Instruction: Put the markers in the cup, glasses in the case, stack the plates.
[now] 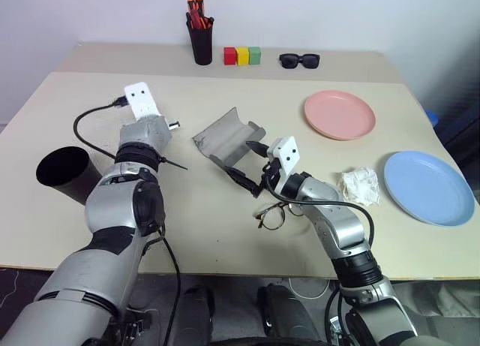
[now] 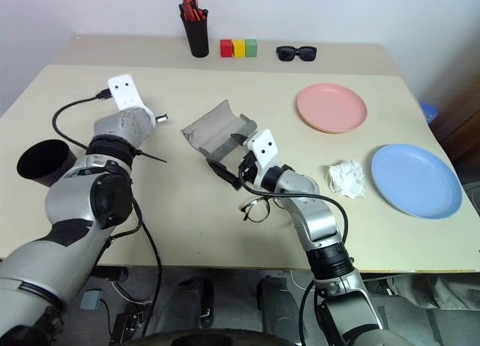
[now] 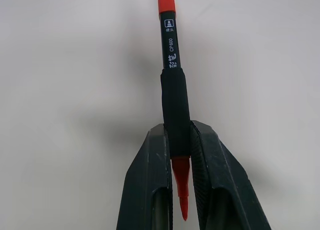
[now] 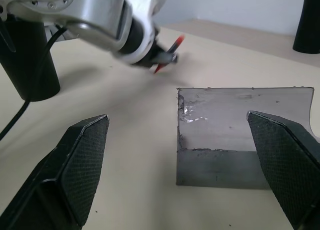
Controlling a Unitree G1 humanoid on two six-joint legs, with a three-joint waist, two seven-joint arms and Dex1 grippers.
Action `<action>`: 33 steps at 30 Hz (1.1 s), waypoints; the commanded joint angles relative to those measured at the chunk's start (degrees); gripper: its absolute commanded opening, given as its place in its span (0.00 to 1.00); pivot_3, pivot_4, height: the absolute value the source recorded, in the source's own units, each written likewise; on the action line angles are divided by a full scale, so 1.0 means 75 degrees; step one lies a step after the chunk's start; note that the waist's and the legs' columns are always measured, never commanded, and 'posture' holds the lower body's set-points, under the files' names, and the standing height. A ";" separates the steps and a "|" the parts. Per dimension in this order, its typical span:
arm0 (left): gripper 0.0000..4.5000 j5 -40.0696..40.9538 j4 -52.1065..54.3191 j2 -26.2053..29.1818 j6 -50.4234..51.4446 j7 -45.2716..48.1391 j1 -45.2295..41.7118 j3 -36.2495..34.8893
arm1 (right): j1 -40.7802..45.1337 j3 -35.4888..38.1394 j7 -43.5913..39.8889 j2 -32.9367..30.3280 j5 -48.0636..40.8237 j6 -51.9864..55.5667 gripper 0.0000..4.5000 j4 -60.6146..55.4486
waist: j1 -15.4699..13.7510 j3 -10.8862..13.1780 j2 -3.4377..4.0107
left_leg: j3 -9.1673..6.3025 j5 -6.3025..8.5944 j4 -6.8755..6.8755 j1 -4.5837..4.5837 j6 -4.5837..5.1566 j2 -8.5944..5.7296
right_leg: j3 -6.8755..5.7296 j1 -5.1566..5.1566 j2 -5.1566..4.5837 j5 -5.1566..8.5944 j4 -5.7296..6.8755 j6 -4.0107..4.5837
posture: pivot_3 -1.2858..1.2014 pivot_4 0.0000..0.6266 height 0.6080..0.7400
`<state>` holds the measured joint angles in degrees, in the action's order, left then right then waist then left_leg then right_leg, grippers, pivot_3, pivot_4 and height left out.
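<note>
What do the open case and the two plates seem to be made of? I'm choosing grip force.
Case: grey felt-like fabric, matte, edges fuzzy and rough, probably over a stiff shell. Pink plate and blue plate: likely plastic, smooth, even colour, thin raised rims.

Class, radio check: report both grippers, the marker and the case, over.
Left gripper shut on red marker, off the table. Right gripper open, facing open grey case. Glasses by right wrist, still out. Cup unobstructed.
</note>
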<state>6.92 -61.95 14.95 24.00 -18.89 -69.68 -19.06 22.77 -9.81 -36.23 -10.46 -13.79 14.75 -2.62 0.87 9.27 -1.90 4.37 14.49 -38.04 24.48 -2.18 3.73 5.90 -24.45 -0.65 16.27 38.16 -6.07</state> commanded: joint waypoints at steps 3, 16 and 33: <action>0.01 -0.0568 0.4525 -0.0180 -0.0968 0.0667 0.1654 0.1116 | 0.0273 0.0191 -0.0140 -0.0125 -0.0166 -0.0041 1.00 -0.0159 | 0.0061 0.0003 0.0005 | 0.0001 -0.0003 0.0007 -0.0002 -0.0005 0.0004 | 0.0002 -0.0001 0.0000 0.0000 0.0001 0.0000 | 0.52 0.24 0.89; 0.01 -0.2299 1.1730 0.0173 -0.1341 0.0300 0.7055 0.0432 | 0.0564 -0.0049 -0.1573 -0.0216 -0.1337 0.0500 1.00 -0.0915 | 0.0004 -0.0007 0.0015 | 0.0007 -0.0003 -0.0003 -0.0013 -0.0005 0.0011 | 0.0013 0.0002 -0.0002 -0.0001 0.0015 0.0002 | 0.52 0.24 0.89; 0.01 -0.2883 1.2080 -0.0967 -0.1744 -0.0344 0.8705 -0.0006 | 0.0588 -0.0421 -0.1936 -0.0025 -0.1190 0.0165 1.00 -0.0493 | 0.0019 -0.0017 -0.0002 | -0.0004 0.0002 -0.0019 -0.0015 0.0005 0.0009 | 0.0003 0.0020 -0.0006 -0.0001 0.0011 0.0004 | 0.52 0.24 0.89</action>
<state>-13.70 27.16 7.59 12.72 -21.02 -4.56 -18.83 26.14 -12.99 -50.58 -11.18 -22.56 17.12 -5.38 1.02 9.14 -1.91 4.34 14.51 -38.19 24.37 -2.14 3.80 5.93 -24.30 -0.70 16.27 38.25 -6.04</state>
